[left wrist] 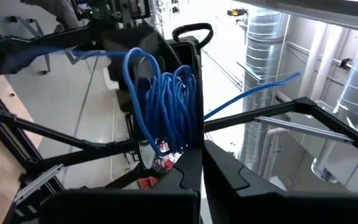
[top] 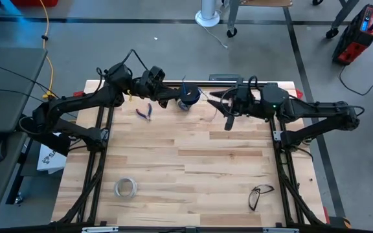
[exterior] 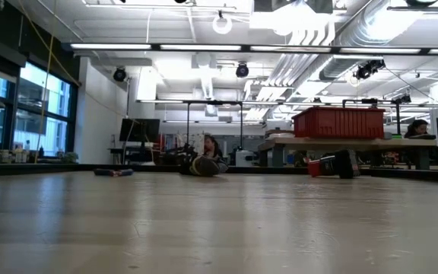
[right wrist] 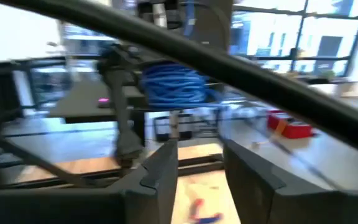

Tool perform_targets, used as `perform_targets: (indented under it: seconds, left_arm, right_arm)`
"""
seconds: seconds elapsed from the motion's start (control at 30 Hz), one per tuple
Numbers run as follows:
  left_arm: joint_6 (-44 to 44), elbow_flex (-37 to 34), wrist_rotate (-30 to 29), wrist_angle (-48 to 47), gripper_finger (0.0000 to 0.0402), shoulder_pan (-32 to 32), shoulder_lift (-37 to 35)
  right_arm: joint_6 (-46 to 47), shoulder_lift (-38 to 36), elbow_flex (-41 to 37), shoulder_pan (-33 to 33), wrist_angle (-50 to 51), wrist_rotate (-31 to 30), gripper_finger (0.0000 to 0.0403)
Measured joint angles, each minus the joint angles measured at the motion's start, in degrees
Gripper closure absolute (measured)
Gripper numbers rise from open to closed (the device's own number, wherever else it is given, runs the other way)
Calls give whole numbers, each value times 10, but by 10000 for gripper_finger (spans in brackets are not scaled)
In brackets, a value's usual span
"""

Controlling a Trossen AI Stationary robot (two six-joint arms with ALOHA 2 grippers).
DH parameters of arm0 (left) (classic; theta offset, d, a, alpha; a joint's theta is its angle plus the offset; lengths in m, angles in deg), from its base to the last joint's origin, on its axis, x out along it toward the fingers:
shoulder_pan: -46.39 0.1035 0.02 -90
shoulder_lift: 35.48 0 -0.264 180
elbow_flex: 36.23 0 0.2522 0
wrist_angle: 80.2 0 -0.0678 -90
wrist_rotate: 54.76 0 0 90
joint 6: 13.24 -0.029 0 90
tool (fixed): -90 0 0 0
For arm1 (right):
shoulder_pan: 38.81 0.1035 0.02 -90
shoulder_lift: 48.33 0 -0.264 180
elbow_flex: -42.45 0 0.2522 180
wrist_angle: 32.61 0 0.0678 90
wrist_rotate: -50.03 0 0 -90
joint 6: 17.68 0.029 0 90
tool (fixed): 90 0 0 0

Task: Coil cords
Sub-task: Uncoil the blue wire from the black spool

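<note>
The cord is a thin blue wire wound in a bundle of loops on a black spool, held up over the far middle of the table. My left gripper reaches in from the table's left and is shut on the spool's rim. A loose tail sticks out of the bundle into the air. My right gripper faces the bundle from the table's right, a short way off. Its fingers are open with nothing between them, and the bundle shows ahead of them. Neither gripper shows in the low view. My left gripper pinches the thin rim of the cord's black spool between its two shut fingers. The fingers come about level from the table's left. The bundle is lifted clear of the table, its loops slack and its tail free.
Small pliers lie on the table near the left arm. A whitish ring of tape lies near the front left and a pair of glasses near the front right. The wooden tabletop lies between them.
</note>
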Motion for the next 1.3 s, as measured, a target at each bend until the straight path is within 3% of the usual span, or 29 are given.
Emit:
perform_targets:
  seconds: [0.1, 0.27, 0.57, 0.7, 0.97, 1.3]
  left_arm:
    - [6, 0, 0, -4, 401, 0, 0]
    - [6, 0, 0, -11, 401, 0, 0]
    - [6, 0, -3, -20, 401, -10, 0]
    - [1, 0, -7, -20, 401, -11, 0]
    - [1, 0, -9, -20, 401, -12, 0]
    - [1, 0, -9, -20, 401, -12, 0]
  right_arm:
    - [-27, 5, 0, 1, 5, -36, 245]
    - [-69, 35, 0, -12, 3, -38, 208]
    - [-123, 75, 0, -23, -38, -48, 203]
    - [-128, 77, 0, -23, -52, -63, 224]
    - [-148, 85, 0, -23, -57, -61, 323]
    - [-147, 92, 0, -15, -80, -71, 358]
